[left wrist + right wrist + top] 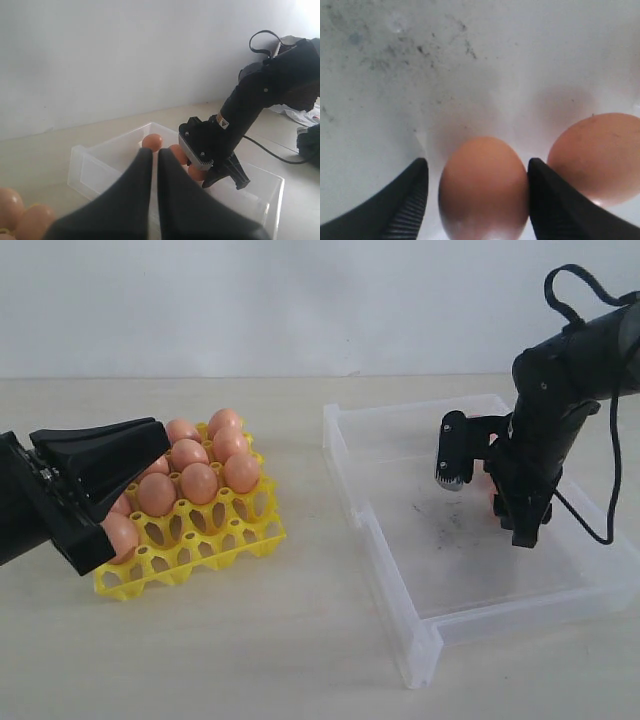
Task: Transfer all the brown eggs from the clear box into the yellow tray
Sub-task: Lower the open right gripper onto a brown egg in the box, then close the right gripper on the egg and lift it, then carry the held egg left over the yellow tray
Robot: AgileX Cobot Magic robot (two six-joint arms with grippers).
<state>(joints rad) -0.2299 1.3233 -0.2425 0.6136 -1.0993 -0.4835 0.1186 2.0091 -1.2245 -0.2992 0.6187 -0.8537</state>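
Background: pale beige tabletop (250, 660) below a plain white wall (250, 300); we see both arms over it.
Right pincer (477, 164): we find it pointing down into the clear box (345, 455), jaws set wide, with one ribbed finger (407, 202) on each side of an egg; it grips nothing.
Egg between the jaws (482, 192): it lies on the box floor. One finger looks to touch its side, while a thin strip of floor shows between it and the other finger.
Neighbour egg (597, 157): on the same floor, just outside the right pincer and close against the outer face of one finger; whether they touch we cannot tell.
Box: the clear box lies under and around the right pincer, and dark scuffs (425, 50) mark its floor beyond the fingertips.
Left wrist view: we count three orange eggs in the box, huddled at the right pincer.
Left pincer (150, 154): its fingers are pressed together with only a seam between them and nothing held; it hangs above the table, aimed toward the clear box.
Yellow tray (232, 537): on the table just below and beyond the left pincer, well apart from the right pincer.
Brown eggs (199, 483): those in the yellow tray sit in their cups, packed in the rows close under the left pincer's tip; the egg between the jaws and the neighbour egg are in the clear box.
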